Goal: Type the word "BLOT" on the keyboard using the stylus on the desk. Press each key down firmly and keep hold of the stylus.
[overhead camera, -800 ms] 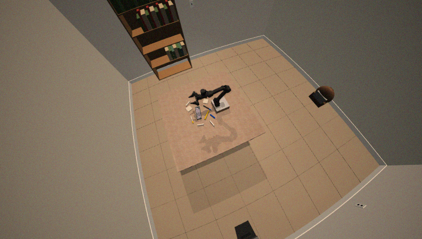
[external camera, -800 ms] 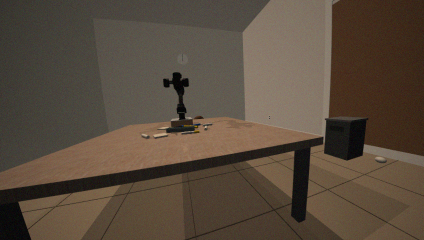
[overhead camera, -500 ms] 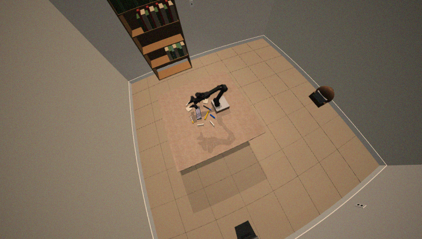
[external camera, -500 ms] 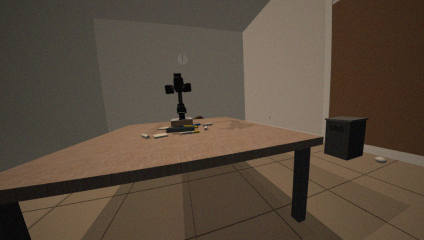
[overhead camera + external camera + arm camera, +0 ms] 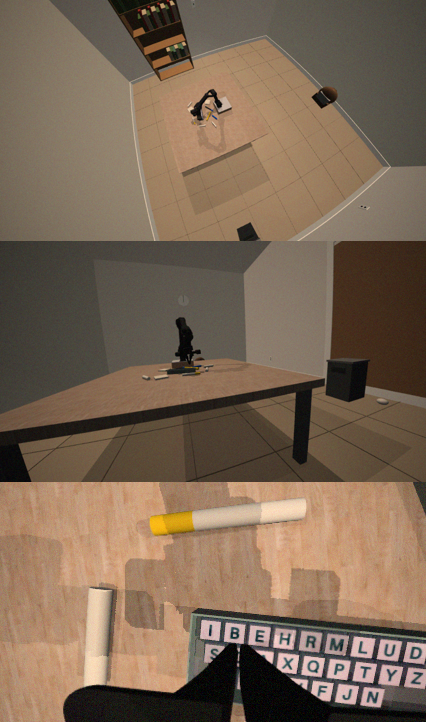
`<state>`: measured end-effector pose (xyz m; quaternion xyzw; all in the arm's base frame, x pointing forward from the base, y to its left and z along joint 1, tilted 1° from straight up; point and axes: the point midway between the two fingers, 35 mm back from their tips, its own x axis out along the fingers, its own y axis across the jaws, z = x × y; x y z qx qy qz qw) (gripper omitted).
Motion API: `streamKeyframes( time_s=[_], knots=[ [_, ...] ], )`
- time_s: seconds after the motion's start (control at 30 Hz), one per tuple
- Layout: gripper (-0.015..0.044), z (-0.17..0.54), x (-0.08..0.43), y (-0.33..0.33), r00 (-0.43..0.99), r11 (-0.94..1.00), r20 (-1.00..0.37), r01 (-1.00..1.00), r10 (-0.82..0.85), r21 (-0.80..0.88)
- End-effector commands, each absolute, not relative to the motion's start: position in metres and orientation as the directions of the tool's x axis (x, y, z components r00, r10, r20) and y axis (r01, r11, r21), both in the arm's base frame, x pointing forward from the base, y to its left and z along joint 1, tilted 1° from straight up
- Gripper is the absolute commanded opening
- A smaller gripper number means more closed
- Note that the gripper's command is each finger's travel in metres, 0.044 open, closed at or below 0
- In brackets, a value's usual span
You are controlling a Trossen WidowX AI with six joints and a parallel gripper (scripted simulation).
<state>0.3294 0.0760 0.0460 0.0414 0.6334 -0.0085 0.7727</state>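
The keyboard (image 5: pixel 181 371) (image 5: pixel 400 694) lies on the desk, with light keys in scrambled order. In the wrist view, the B key (image 5: pixel 234 632), L key (image 5: pixel 362 645) and T key (image 5: pixel 365 672) show; the O key cannot be made out, and the fingers hide part of the lower rows. My gripper (image 5: pixel 189 363) (image 5: pixel 237 651) points down over the keyboard's left part, shut with nothing visible between its fingertips. A white rod with a yellow end (image 5: pixel 194 120) (image 5: pixel 191 373) (image 5: pixel 227 517) lies beside the keyboard. Which of the pen-like things is the stylus I cannot tell.
A yellow stick (image 5: pixel 208 115), a blue stick (image 5: pixel 214 117) and a dark stick (image 5: pixel 208 108) lie between the keyboard and the arm's base (image 5: pixel 226 107). White rods (image 5: pixel 214 124) (image 5: pixel 145 377) (image 5: pixel 97 632) and a cream block (image 5: pixel 207 102) (image 5: pixel 161 377) lie around.
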Motion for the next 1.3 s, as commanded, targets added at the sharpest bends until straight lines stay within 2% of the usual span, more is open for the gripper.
streamKeyframes(
  time_s=[0.0,0.4,0.6,1.0,1.17,1.27],
  knots=[
    [0.0000,0.024,0.314,0.079,0.034,0.996,-0.999,0.095,-0.004,0.000],
    [0.0000,0.024,0.314,0.077,0.034,0.996,-0.999,0.095,-0.004,-0.001],
    [0.0000,0.024,0.308,0.014,0.034,0.995,-0.999,0.095,-0.009,-0.006],
    [0.0000,0.024,0.307,0.010,0.034,0.995,-0.999,0.095,-0.010,-0.007],
    [0.0000,0.025,0.303,-0.047,0.033,0.995,-0.999,0.095,-0.015,-0.012],
    [0.0000,0.025,0.301,-0.055,0.033,0.995,-0.999,0.095,-0.016,-0.012]
  ],
)
